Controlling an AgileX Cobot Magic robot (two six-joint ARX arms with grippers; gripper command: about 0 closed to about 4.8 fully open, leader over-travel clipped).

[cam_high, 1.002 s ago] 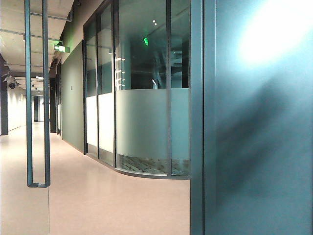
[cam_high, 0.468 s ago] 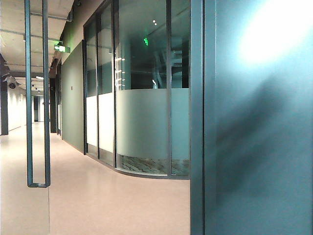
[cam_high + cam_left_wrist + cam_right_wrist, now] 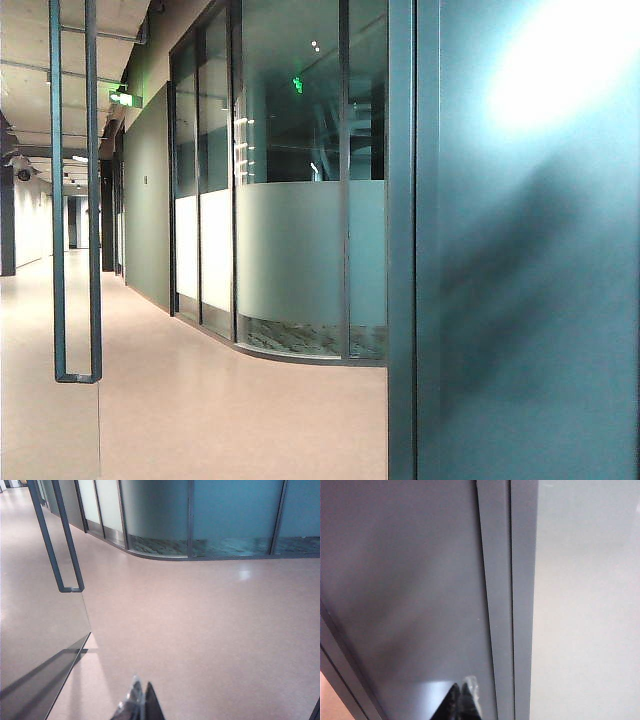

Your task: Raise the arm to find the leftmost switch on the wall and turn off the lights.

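Wall (image 3: 540, 300) panel, plain blue-grey and matte, filled the whole side of the exterior view next to a grey metal upright (image 3: 402, 240), with a bright glare high on it and a soft dark shadow (image 3: 510, 280) slanting across its middle. No switch showed on it in that view, and neither arm nor claw appeared there; only the shadow hinted at one.

Beyond the upright, the exterior view showed the curved frosted-glass partition (image 3: 290, 260) running down the corridor, a green exit sign (image 3: 125, 98) near the ceiling, and a looped metal door handle (image 3: 77, 200) on a glass door, far from the upright.

The right wrist view showed what the exterior view missed: the right claw (image 3: 461, 702), its dark tips pressed together and grasping nothing, close in front of the wall (image 3: 405, 590) just beside the upright (image 3: 507, 600). A paler surface (image 3: 585, 600) lay on the other side of the upright. No switch showed here either.

The left wrist view looked down instead at the pinkish floor (image 3: 200, 630), with the left claw (image 3: 140, 705) low at the frame edge, tips clenched together and empty. It also caught the foot of the frosted-glass partition (image 3: 160, 515) and the lower end of the door handle (image 3: 65, 550), well apart from the claw. The wall itself did not appear in this view.
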